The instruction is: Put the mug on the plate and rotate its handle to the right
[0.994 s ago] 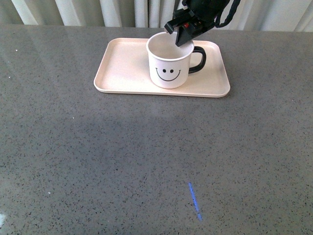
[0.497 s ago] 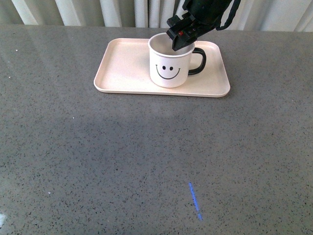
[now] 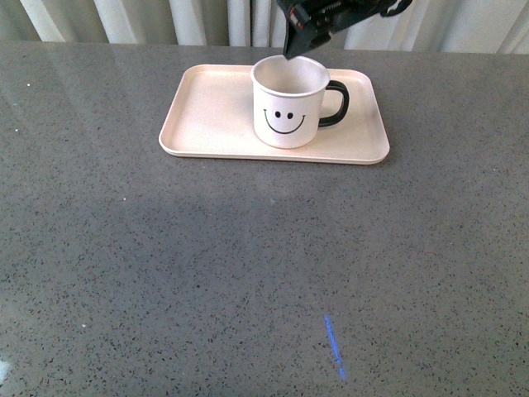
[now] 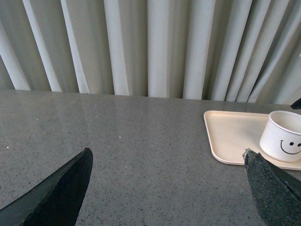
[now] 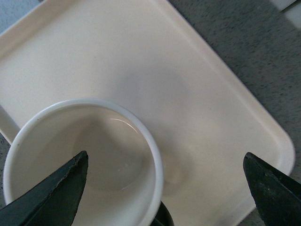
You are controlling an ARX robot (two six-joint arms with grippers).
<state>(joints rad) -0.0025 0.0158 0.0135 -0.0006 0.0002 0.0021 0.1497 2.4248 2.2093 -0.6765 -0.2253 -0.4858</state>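
The cream mug [image 3: 287, 106] with its black smiley face stands upright on the pale plate [image 3: 207, 112], right of the plate's middle. Its black handle [image 3: 336, 103] points to the right. My right gripper [image 3: 302, 31] hangs open just above the mug's far rim and holds nothing. In the right wrist view I look down into the empty mug [image 5: 70, 165] between the gripper's [image 5: 165, 156] spread fingers, with a bit of the handle [image 5: 162, 217] showing. My left gripper [image 4: 167, 153] is open over bare table, well left of the plate [image 4: 230, 136] and mug [image 4: 284, 136].
The grey speckled table [image 3: 248, 265] stretches toward me, with a short blue mark [image 3: 335, 347] near its front. Pale curtains [image 4: 155, 47] hang behind the table's far edge.
My right gripper has lifted from inside the mug's rim to just above it. The mug stays on the plate with its handle to the right.
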